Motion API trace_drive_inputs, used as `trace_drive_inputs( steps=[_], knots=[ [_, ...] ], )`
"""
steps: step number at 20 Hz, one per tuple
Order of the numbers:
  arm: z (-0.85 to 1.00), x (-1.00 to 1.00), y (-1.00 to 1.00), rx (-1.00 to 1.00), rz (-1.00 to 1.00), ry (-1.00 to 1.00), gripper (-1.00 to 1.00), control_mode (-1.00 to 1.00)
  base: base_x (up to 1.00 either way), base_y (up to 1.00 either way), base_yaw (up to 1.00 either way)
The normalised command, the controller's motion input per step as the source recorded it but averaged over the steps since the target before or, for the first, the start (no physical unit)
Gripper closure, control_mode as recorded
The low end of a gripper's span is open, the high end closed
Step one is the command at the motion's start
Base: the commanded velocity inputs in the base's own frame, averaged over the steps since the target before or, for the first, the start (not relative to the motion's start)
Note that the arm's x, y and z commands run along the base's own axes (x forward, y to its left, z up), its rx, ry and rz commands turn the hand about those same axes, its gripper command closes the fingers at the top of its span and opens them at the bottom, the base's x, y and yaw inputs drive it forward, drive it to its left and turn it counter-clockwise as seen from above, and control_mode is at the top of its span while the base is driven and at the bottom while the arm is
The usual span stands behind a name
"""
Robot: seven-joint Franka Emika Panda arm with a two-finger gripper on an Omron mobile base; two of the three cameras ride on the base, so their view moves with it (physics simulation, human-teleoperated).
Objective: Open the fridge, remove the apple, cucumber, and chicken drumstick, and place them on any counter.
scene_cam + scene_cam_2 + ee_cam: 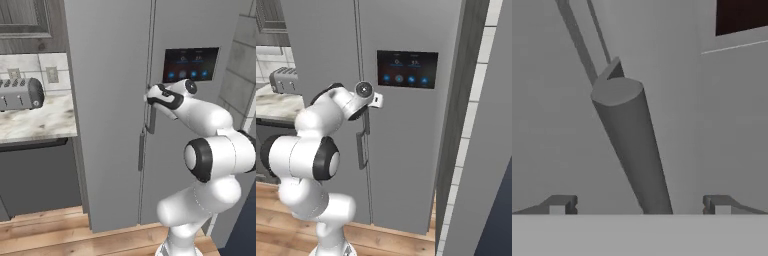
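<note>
The fridge (110,100) (406,160) stands with both light-grey doors shut, so the apple, cucumber and chicken drumstick are hidden. My gripper (148,98) (377,101) is up against the door seam at the top end of a vertical bar handle (151,124) (367,125). In the hand view that handle (632,145) runs slanted between the two fingertips, which stand wide apart on either side without touching it; the gripper (639,205) is open and holds nothing. A strip of counter (35,122) (271,105) lies left of the fridge.
A grey toaster (20,94) (285,80) sits on the counter, above dark cabinets (40,175). The black panel (190,64) (407,68) is on the right door. A tiled wall (237,75) (476,150) closes in on the right; wooden floor (50,235) lies below.
</note>
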Motion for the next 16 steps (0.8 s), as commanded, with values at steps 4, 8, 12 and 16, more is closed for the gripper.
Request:
trace_drive_inputs(
  steps=[4,8,12,16],
  knots=[
    [-0.13,0.72,0.01,0.02,-0.04,0.00,-1.00,-1.00,0.00,0.00,0.00],
    [-0.23,0.68,0.00,0.02,-0.04,0.00,-1.00,-1.00,0.00,0.00,0.00],
    [-0.27,0.69,0.00,0.01,-0.04,0.00,-1.00,-1.00,0.00,0.00,0.00],
    [-0.07,0.13,0.00,0.00,0.00,0.00,1.00,-1.00,0.00,0.00,0.00]
  ],
)
